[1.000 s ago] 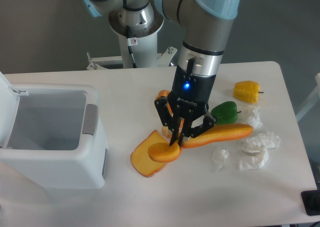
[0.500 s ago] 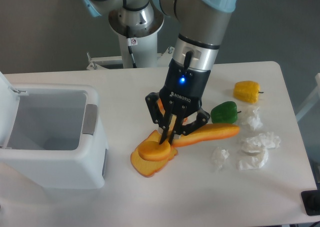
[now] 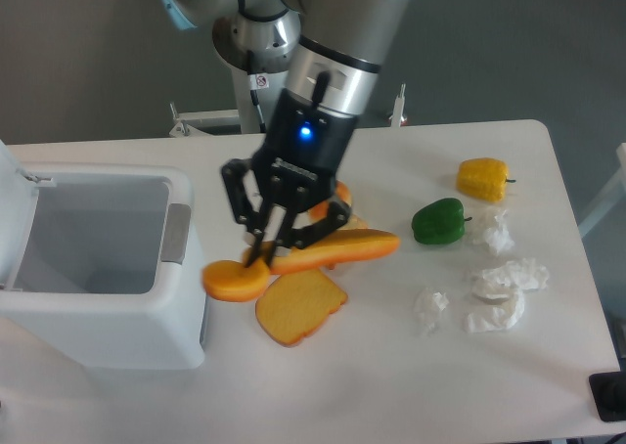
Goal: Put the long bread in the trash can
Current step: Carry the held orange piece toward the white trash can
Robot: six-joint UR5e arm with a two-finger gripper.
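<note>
- The trash can (image 3: 108, 341) stands at the left of the table (image 3: 391, 385) with its lid (image 3: 10, 175) tipped back, so the mouth is open from above and needs no handling before a drop.
- Its grey latch panel (image 3: 177, 234) faces the food, so the wall nearest the load is the one the loaf has to clear.
- The long bread (image 3: 293, 260) hangs in the air just right of that wall, lying roughly level, its near rounded end close to the rim and its far end trailing to the right.
- The gripper (image 3: 266, 256) pinches the loaf between its two fingers toward the left half rather than at the middle; I judge this leaves the long right part free to sag or swing.
- The loaf is not yet over the opening, so it likely needs more height and leftward travel.
- The toast slice (image 3: 300, 307) lies flat on the table directly below the carried loaf, apart from it.
- Something orange (image 3: 339, 196) shows behind the gripper, too hidden to name.
- A green pepper (image 3: 439, 220) and a yellow pepper (image 3: 483, 178) sit well to the right, outside the path to the bin.
- Crumpled white scraps (image 3: 499, 292) lie near the right edge, likewise out of the way.
</note>
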